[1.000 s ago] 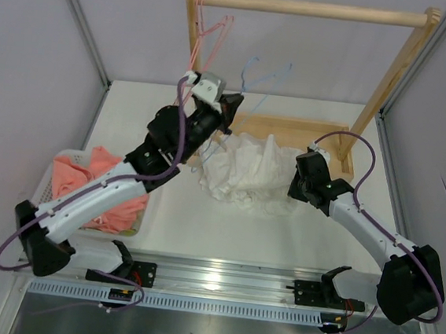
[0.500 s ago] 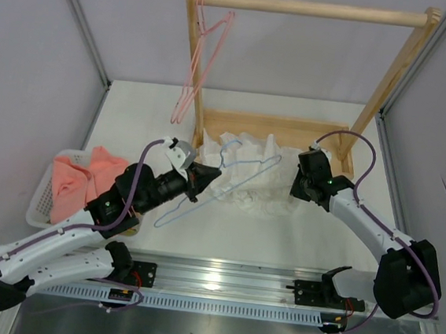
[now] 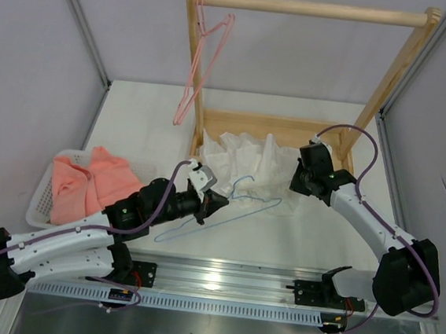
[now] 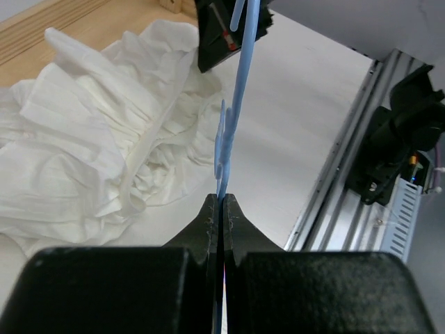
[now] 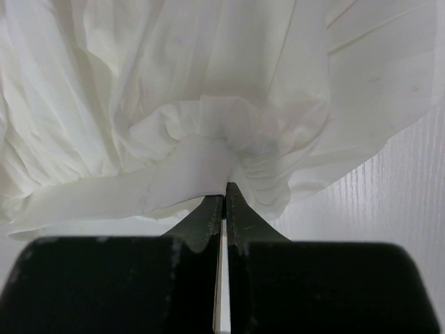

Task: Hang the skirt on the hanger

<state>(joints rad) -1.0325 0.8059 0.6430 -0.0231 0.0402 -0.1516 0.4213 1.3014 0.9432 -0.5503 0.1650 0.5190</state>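
The white crinkled skirt (image 3: pixel 247 165) lies bunched on the table in front of the wooden rack base; it also shows in the left wrist view (image 4: pixel 104 139) and fills the right wrist view (image 5: pixel 208 90). My left gripper (image 3: pixel 218 202) is shut on the light-blue wire hanger (image 3: pixel 226 215), which lies low over the table, its wire running up from the jaws (image 4: pixel 240 83) in the left wrist view. My right gripper (image 3: pixel 299 184) is shut on the skirt's right edge, fabric pinched at the fingertips (image 5: pixel 224 189).
A wooden rack (image 3: pixel 317 10) stands at the back with a pink wire hanger (image 3: pixel 201 62) on its left end. A white basket (image 3: pixel 47 189) with salmon-pink cloth (image 3: pixel 86 189) sits at the left. An aluminium rail (image 3: pixel 235 283) runs along the near edge.
My left arm has brought the blue hanger down from the rack and toward the near edge, low beside the skirt. My right gripper has stayed shut on the skirt, shifting slightly.
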